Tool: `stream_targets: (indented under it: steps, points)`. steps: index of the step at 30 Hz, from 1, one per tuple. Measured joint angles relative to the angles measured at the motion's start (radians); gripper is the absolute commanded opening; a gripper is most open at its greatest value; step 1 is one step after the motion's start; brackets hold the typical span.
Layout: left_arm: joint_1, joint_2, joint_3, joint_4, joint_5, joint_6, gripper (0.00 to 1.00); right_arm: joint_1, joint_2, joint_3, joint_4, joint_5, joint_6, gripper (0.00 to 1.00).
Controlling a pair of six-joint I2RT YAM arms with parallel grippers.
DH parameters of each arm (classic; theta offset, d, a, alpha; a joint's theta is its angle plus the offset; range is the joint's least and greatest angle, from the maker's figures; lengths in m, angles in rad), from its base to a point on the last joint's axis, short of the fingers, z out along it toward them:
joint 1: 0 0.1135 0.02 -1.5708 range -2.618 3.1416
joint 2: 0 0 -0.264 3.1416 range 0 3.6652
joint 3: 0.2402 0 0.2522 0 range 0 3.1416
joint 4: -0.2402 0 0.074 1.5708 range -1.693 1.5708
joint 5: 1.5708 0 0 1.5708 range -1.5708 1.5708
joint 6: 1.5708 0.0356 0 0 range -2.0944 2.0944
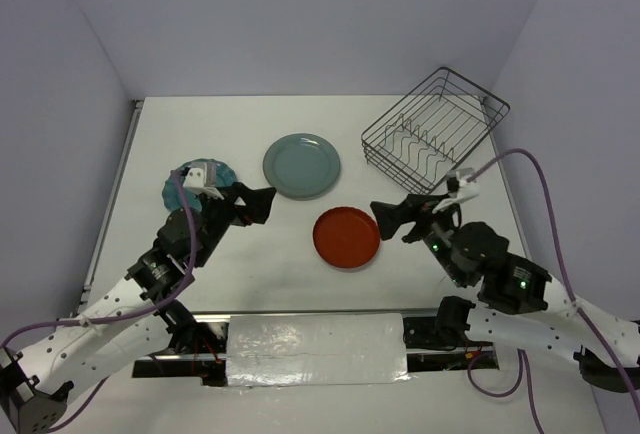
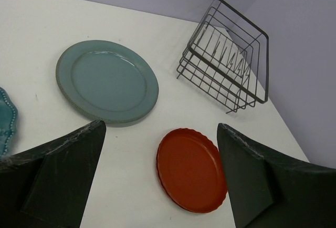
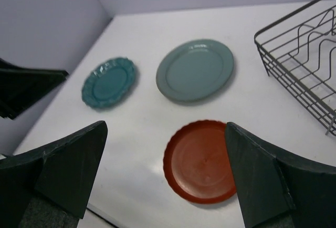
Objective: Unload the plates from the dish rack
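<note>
Three plates lie flat on the white table. The pale grey-green plate point(image 1: 301, 165) is in the middle, the teal scalloped plate point(image 1: 178, 186) is at the left, partly under my left arm, and a red-orange plate point(image 1: 346, 237) is nearer the front. The dark wire dish rack point(image 1: 435, 130) stands at the back right with no plates in it. My left gripper point(image 1: 262, 203) is open and empty, above the table left of the red-orange plate point(image 2: 191, 169). My right gripper point(image 1: 385, 218) is open and empty, just right of that plate point(image 3: 202, 161).
Grey walls close in the table at the back and both sides. A white strip runs along the near edge between the arm bases point(image 1: 315, 347). Purple cables loop off both arms. The rack shows in the left wrist view point(image 2: 226, 57) and the right wrist view point(image 3: 304, 60).
</note>
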Motion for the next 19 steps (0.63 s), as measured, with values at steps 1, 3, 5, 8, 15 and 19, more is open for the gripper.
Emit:
stream_targets:
  steps: [1, 3, 5, 8, 15, 19]
  points:
    - [0.0, 0.0, 0.0, 0.003, 0.006, 0.0, 1.0, -0.001, -0.035, -0.009, 0.011, 0.005, 0.001, 1.0]
    - [0.0, 0.002, 0.0, 0.005, 0.012, 0.001, 1.0, -0.001, -0.095, -0.027, 0.028, 0.02, 0.004, 1.0]
    - [0.0, 0.003, 0.0, 0.005, 0.018, 0.002, 1.0, -0.001, -0.135, -0.039, 0.035, 0.029, 0.005, 1.0]
    - [0.0, 0.005, 0.0, 0.012, 0.027, 0.003, 1.0, -0.001, -0.162, -0.054, 0.047, 0.03, 0.004, 1.0]
    - [0.0, -0.005, -0.011, 0.034, 0.043, 0.021, 1.0, -0.001, -0.135, -0.055, 0.048, 0.03, 0.004, 1.0]
    - [0.0, -0.013, -0.011, 0.05, 0.053, 0.022, 0.99, -0.001, -0.093, -0.055, 0.044, 0.03, 0.004, 1.0]
